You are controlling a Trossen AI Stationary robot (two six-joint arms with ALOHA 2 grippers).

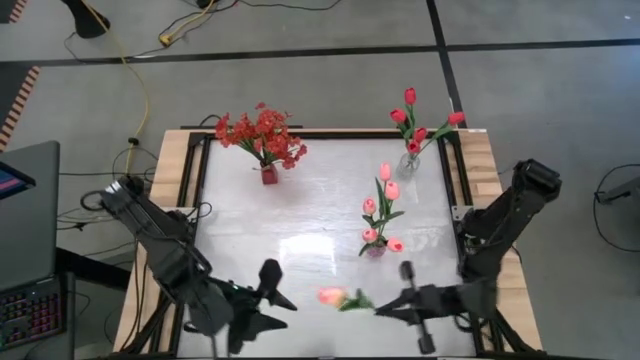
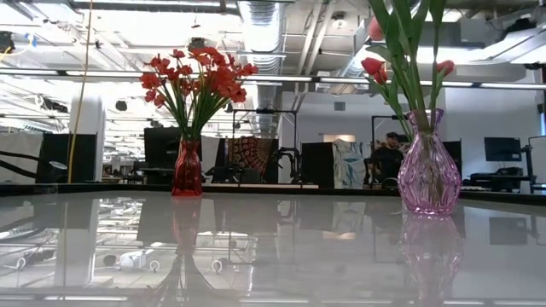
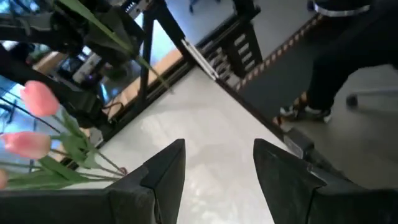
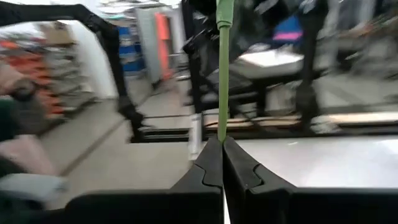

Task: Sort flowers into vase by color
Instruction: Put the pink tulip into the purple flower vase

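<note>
My right gripper [image 1: 380, 310] is near the table's front edge, shut on a pink tulip [image 1: 332, 297] whose head points toward the left gripper. My left gripper [image 1: 280, 305] stands open just to the left of that head, with nothing between its fingers [image 3: 168, 168]. A pink vase [image 2: 429, 170] right of centre holds several pink tulips [image 1: 385, 195]. A clear vase [image 1: 408, 162] at the far right holds red tulips [image 1: 410, 97]. A red vase [image 2: 188, 170] at the far left holds red blossom sprays [image 1: 262, 132]. Neither gripper shows in the low view. My right gripper pinches the pink tulip's green stem [image 4: 222, 127] at its cut end, between the two fingertips [image 4: 211, 163]. The fingers come level from the table's right. The stem runs straight on from them, in line with the fingers, and the flower is held off the table.
The glossy white tabletop [image 1: 300, 225] lies bare between the three vases and the grippers. A dark frame [image 1: 200, 170] runs round the table's edges. People and desks show in the room beyond the far edge.
</note>
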